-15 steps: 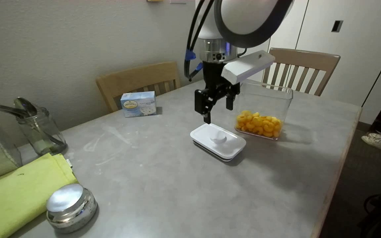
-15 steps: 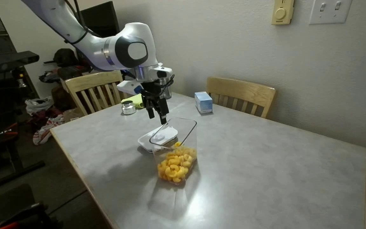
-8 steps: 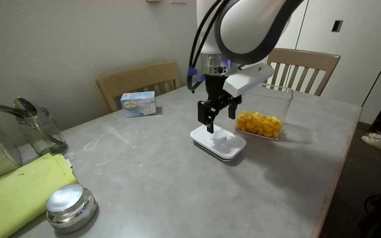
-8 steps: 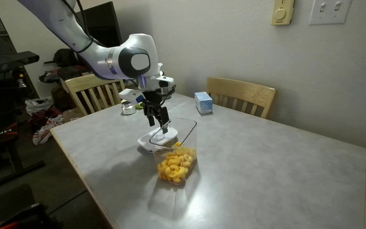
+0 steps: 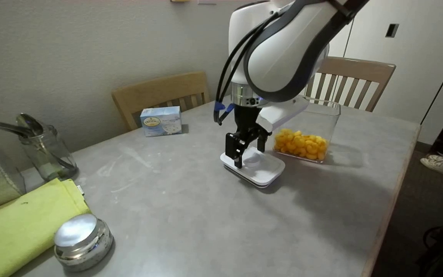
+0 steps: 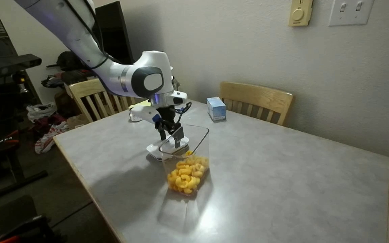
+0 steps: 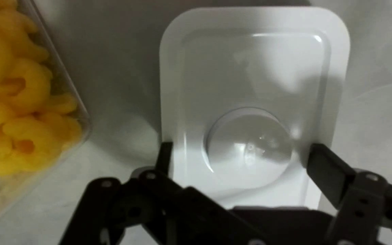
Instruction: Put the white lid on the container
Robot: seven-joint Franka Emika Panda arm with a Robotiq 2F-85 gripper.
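Note:
The white lid [image 5: 269, 169] lies flat on the table, with its round raised button [image 7: 250, 149] facing up. My gripper [image 7: 242, 148] points down over it, jaws wide apart, one finger on each side of the button with a gap to both. In an exterior view the fingertips [image 5: 238, 163] are down at about the lid's top face; whether they touch it I cannot tell. Beside the lid stands the container [image 6: 196, 140], a clear upright box, open at the top, with yellow pieces [image 6: 186, 175] in its lower part. Its near corner shows at the left of the wrist view.
A blue-white box [image 5: 162, 122] stands near the wall-side chair [image 5: 164, 90]. Toward the far end from the container are a glass jar with spoons [image 5: 48, 154], a yellow cloth [image 5: 29, 219] and a round shiny metal jar [image 5: 83, 242]. The container's tall walls rise close to the gripper.
Over the last second my gripper has come down from above the lid until its fingers stand on either side of the button. Its jaws have stayed wide. The container has not moved.

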